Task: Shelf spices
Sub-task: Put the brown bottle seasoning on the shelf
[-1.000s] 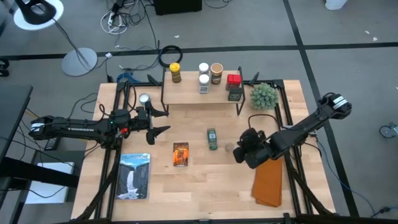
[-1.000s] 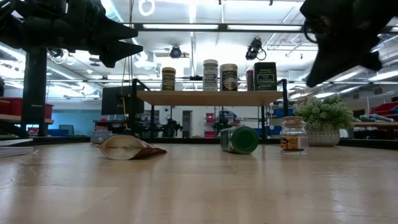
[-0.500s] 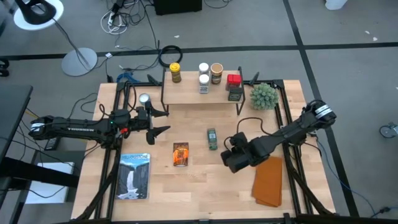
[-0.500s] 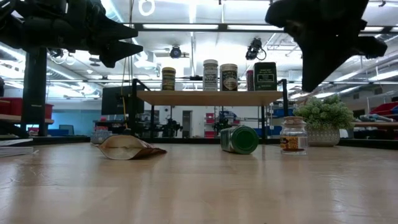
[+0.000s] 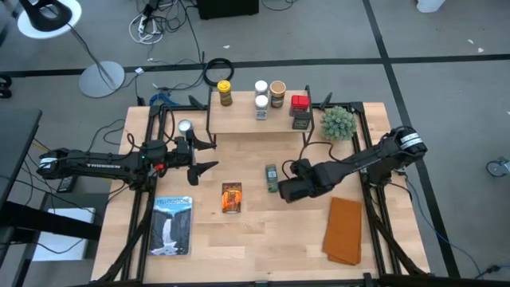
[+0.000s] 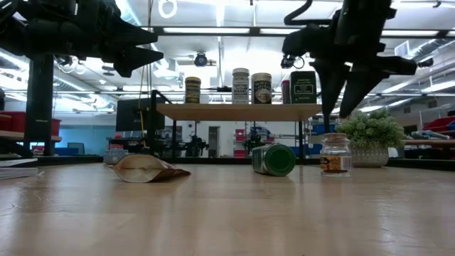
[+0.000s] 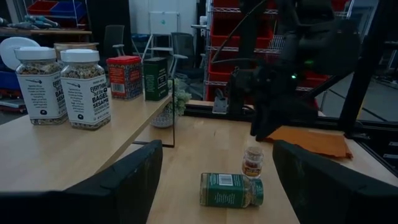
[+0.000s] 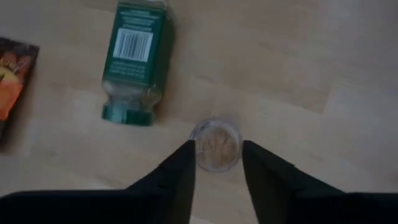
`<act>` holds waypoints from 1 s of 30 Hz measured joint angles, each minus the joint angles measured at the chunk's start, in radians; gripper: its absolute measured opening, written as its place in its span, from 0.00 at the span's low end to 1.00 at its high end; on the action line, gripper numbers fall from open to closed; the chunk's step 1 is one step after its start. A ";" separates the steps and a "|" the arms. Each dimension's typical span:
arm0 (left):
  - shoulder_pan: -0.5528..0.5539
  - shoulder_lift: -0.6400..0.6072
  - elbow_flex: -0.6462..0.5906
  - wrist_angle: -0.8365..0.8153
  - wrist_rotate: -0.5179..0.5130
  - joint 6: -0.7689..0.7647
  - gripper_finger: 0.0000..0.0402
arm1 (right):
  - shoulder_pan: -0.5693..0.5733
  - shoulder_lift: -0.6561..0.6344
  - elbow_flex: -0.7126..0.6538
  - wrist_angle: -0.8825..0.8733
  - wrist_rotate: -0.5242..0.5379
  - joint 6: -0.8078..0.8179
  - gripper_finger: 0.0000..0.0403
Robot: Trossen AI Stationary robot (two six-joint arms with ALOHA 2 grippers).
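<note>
right claw spread above an upright little glass jar on the wooden table

the right gripper [image 8: 216, 171] hangs released, fingers either side of the small jar [image 8: 215, 144] of tan spice, beside a green-labelled jar [image 5: 272, 178] on its side. an orange packet [image 5: 231, 197] lies near. the shelf [image 5: 259, 121] carries six containers. the left gripper [image 5: 205, 155] waits spread near the shelf's left end.

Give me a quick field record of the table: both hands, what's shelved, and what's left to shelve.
right hand: open, poised directly above the small clear jar, fingers either side, not gripping
left hand: open, waiting at table's left side
shelf: holds yellow-lid jar, two white-lid jars, tan-lid jar, red tin, dark box
left on table: small clear jar upright; green jar on its side; orange packet flat
</note>
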 joint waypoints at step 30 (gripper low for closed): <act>0.000 0.000 0.000 0.001 0.000 0.000 0.77 | -0.102 0.117 -0.001 0.051 -0.169 -0.136 0.43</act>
